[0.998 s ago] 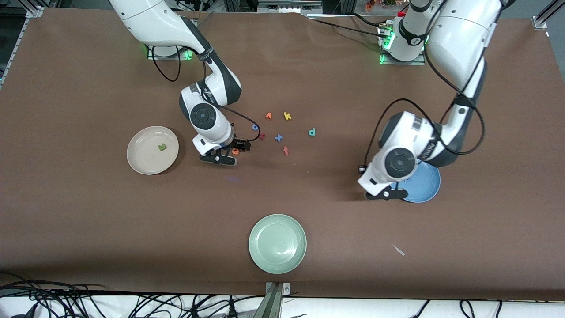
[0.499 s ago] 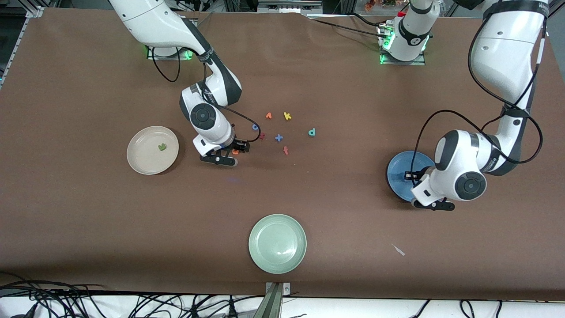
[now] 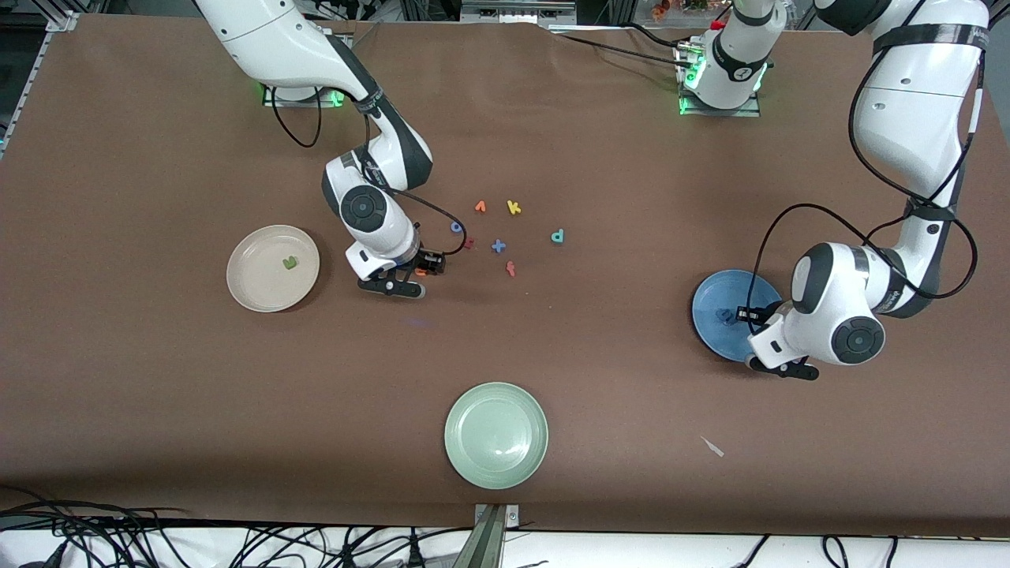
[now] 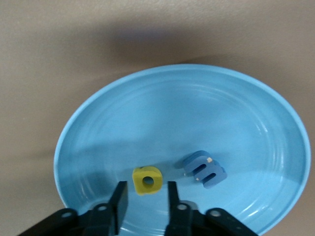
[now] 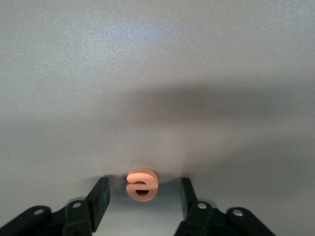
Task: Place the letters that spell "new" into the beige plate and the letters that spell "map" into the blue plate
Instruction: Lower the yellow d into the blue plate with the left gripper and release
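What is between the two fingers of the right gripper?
The orange e sits on the table between the right gripper's open fingers, not yet pinched; the right wrist view shows it.

right pincer [image 5: 142,196] | fingers apart, astride orange e [image 5: 141,184] | on table [image 5: 157,73]

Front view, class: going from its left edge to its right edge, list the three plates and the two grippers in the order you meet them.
beige plate → right gripper → green plate → blue plate → left gripper

The left arm's wrist covers part of the blue plate [image 3: 714,304], and the yellow a [image 4: 147,180] perhaps touches one finger.
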### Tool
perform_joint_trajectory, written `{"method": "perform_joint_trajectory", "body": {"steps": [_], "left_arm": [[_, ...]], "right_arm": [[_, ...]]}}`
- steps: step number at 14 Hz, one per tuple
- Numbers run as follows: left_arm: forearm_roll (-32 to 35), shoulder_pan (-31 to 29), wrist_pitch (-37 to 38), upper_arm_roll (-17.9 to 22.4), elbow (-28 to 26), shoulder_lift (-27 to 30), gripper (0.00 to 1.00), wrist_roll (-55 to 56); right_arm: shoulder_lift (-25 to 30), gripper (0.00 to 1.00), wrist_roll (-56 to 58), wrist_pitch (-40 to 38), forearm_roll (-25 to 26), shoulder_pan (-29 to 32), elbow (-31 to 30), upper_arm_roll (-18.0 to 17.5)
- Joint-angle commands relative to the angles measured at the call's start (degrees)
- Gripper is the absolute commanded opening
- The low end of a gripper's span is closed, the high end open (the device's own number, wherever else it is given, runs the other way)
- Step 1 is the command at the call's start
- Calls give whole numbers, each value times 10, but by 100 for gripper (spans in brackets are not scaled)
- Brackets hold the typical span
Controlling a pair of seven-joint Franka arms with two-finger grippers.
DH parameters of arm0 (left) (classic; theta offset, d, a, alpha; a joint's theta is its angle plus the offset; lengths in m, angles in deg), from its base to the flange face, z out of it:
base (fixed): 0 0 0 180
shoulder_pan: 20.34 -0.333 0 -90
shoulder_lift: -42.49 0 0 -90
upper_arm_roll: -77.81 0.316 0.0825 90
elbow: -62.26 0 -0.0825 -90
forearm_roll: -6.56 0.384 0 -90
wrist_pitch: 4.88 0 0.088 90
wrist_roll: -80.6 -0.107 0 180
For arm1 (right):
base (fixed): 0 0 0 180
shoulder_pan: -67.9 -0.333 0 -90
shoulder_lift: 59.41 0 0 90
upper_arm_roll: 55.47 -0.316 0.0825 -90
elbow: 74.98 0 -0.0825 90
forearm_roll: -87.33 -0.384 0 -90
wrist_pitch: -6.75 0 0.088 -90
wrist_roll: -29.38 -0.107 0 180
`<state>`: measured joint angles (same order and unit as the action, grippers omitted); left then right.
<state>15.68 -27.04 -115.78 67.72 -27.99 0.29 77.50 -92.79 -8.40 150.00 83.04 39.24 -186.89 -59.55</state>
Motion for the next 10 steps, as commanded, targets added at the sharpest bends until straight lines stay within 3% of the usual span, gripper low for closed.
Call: {"method": "perform_joint_trajectory", "body": {"steps": [1, 7, 10], "left_arm": [[12, 6, 21, -26, 2, 25, 100, -4], [12, 6, 56, -162, -5, 50, 100, 183], [12, 53, 51, -187, -7, 42, 100, 268]], "right_arm": [[-8, 63, 8, 3, 2, -2, 12, 3], [-12, 49, 11, 5, 2, 0, 13, 3], [-12, 41, 10, 8, 2, 0, 13, 3]]}}
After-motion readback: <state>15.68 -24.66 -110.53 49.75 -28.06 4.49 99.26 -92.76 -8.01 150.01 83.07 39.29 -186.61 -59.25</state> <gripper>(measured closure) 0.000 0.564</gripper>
